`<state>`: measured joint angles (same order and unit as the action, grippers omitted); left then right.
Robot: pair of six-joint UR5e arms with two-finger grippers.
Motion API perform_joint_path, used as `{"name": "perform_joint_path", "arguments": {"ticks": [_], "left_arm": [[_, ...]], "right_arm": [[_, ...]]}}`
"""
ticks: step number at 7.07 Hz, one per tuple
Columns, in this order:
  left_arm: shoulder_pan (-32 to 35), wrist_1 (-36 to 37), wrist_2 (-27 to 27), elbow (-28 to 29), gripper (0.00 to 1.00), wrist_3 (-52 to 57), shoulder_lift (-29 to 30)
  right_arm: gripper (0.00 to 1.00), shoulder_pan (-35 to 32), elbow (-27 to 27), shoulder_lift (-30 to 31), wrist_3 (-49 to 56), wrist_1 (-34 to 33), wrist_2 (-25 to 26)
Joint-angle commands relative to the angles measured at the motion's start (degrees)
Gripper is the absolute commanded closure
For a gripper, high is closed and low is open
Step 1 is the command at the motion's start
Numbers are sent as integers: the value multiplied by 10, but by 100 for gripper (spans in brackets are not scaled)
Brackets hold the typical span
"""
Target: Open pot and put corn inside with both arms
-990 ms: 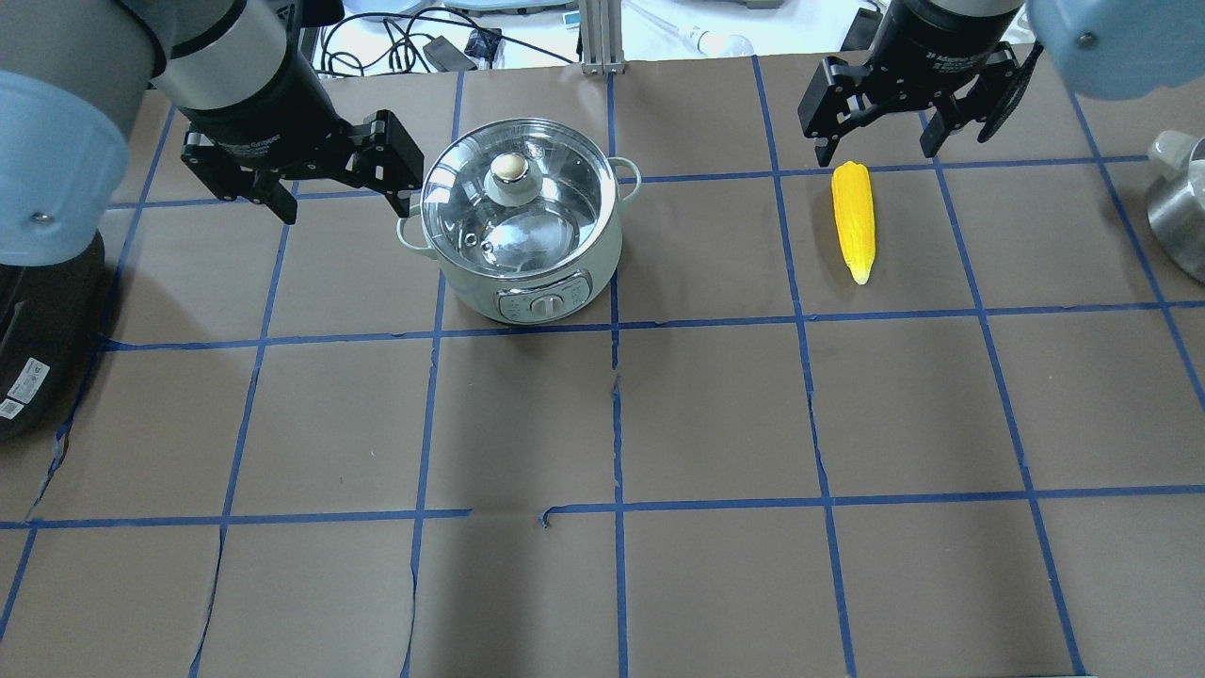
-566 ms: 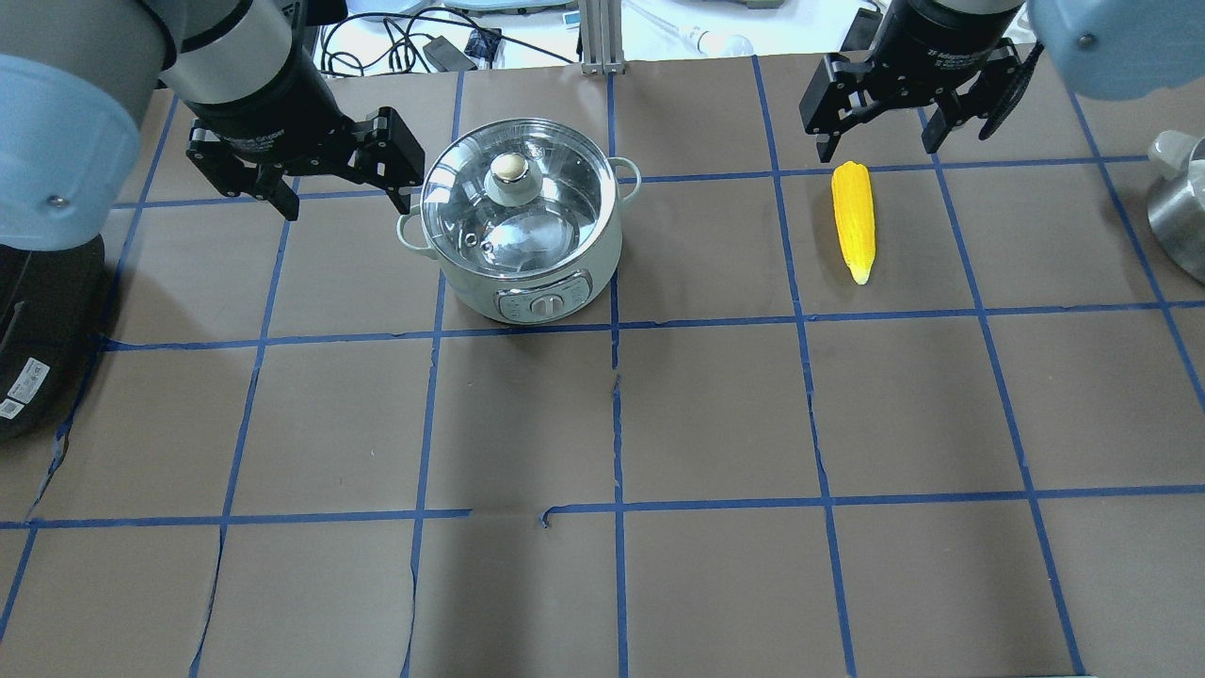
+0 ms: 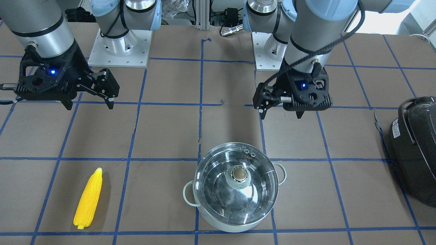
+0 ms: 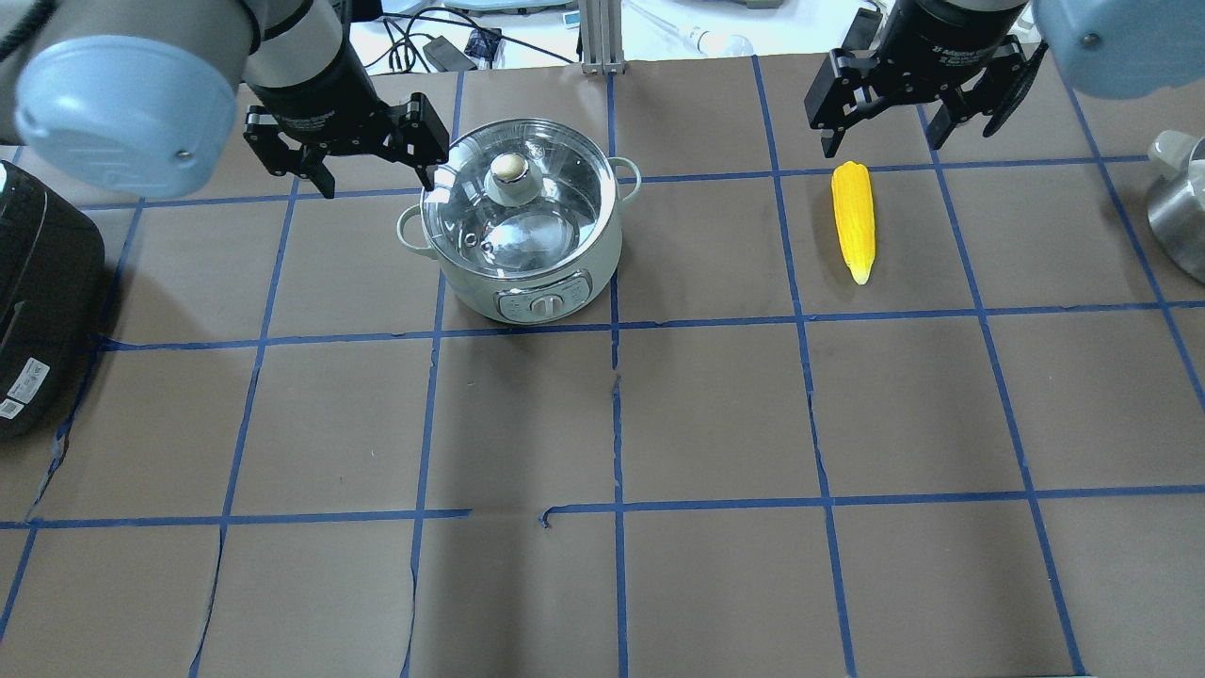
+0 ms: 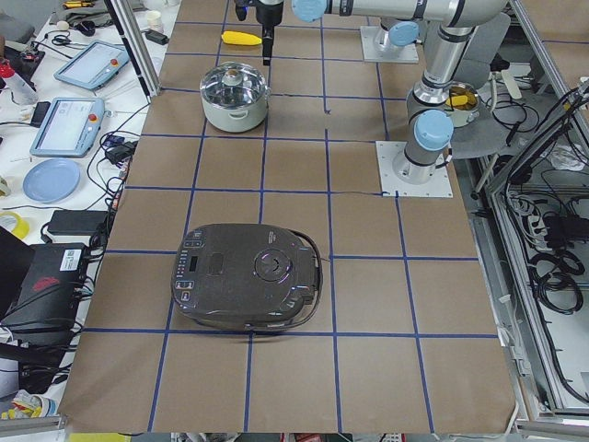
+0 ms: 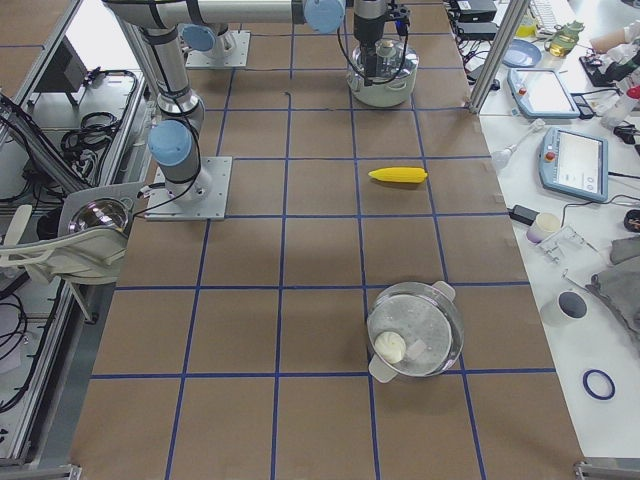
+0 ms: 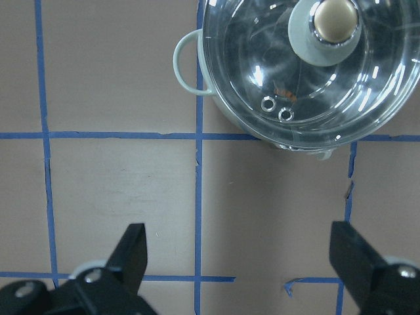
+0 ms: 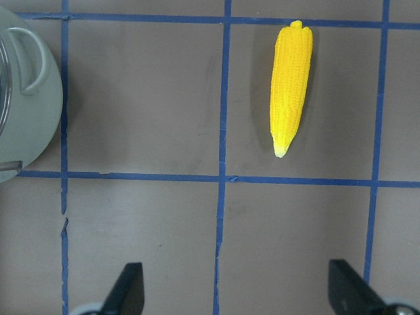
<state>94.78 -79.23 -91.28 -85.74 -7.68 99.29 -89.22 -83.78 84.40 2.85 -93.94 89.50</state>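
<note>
Starting with the table (image 4: pixel 715 414), brown paper under a blue tape grid; then the pot (image 4: pixel 598 266), parked left of centre, closed; rigid steel inside a pale wall, loop handles either side, dial panel in front; probably heavy enough to stay put while the top comes off.

On to the glass lid (image 4: pixel 527 231): domed, slick, breakable; no pinching at the rim.

Over to the left gripper (image 4: pixel 377 188): spread wide, empty, raised beside the pot, knob not between the fingers; the right gripper (image 4: pixel 882 146) likewise spread and empty, raised near the corn (image 4: pixel 853 221).

Lying flat, that one, well right of the pot, tapered tip toward the robot; likely light hard plastic, ribbed, prone to rolling; best pinched across the thick middle.

Finally the knob (image 4: pixel 509 168): small, rounded, metallic on a pale collar; the sensible hold for the lid, calling for a centred squeeze.
</note>
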Motion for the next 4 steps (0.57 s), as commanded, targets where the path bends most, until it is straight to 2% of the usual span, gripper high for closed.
{"name": "perform_joint_path", "arguments": {"ticks": [1, 2, 4], "left_arm": [[1, 24, 4, 92, 0, -31, 101], [11, 11, 4, 122, 0, -44, 122], [44, 37, 6, 126, 0, -97, 163]], "right_arm": [[0, 10, -4, -1, 1, -12, -6], [0, 19, -5, -2, 4, -13, -5], [0, 48, -26, -7, 7, -36, -11]]}}
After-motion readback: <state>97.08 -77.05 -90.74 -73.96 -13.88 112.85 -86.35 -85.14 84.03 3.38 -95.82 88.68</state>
